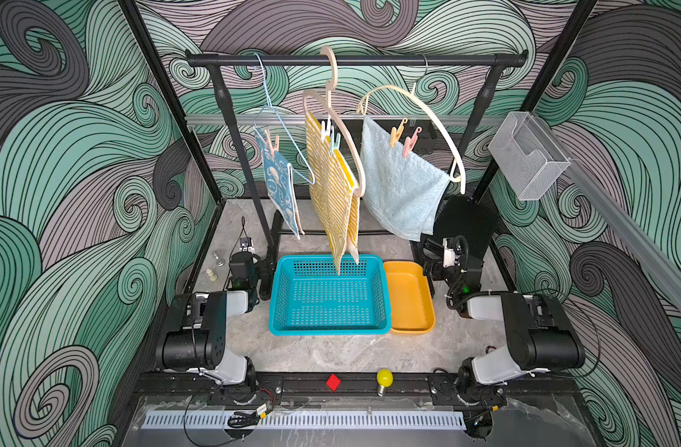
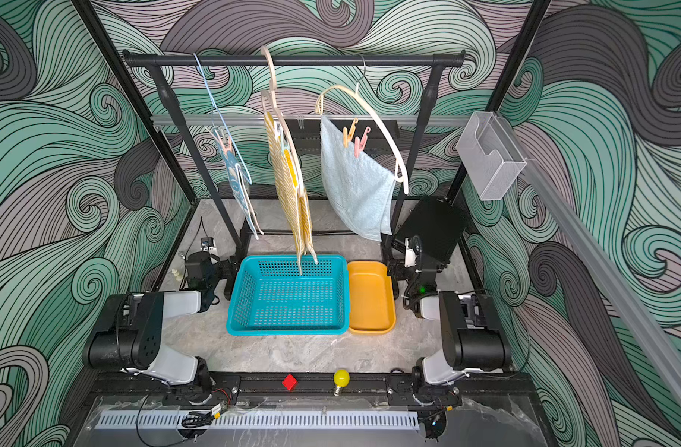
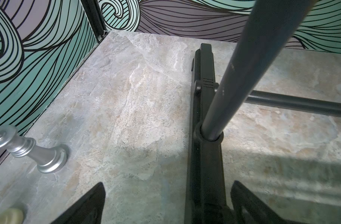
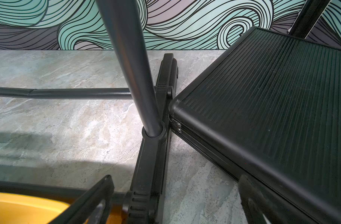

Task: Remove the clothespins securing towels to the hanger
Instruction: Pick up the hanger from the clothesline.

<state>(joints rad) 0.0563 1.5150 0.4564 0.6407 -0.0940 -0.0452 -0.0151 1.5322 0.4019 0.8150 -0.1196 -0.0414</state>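
Three towels are seen hung on hangers (image 1: 334, 75) from the black rail (image 1: 354, 60) at the far side of the tabletop (image 1: 331, 352) — all pegged. The bunny-print towel (image 1: 278, 185), on the left, is pinned by two pale-pink clothespins (image 1: 273, 144); the yellow-striped towel (image 1: 331, 193), in the middle, by a white clothespin (image 1: 324, 129) and a teal clothespin (image 1: 335, 142); the pale-blue terry towel (image 1: 397, 182), on the right, by an orange clothespin (image 1: 397, 133) and a pink clothespin (image 1: 410, 143). The left hand (image 3: 168, 184) and right hand (image 4: 175, 177) are found low beside the rack's feet (image 3: 204, 164) — both released, nothing grasped. A turquoise basket (image 1: 331, 329) and yellow tray (image 1: 410, 298) are set near.
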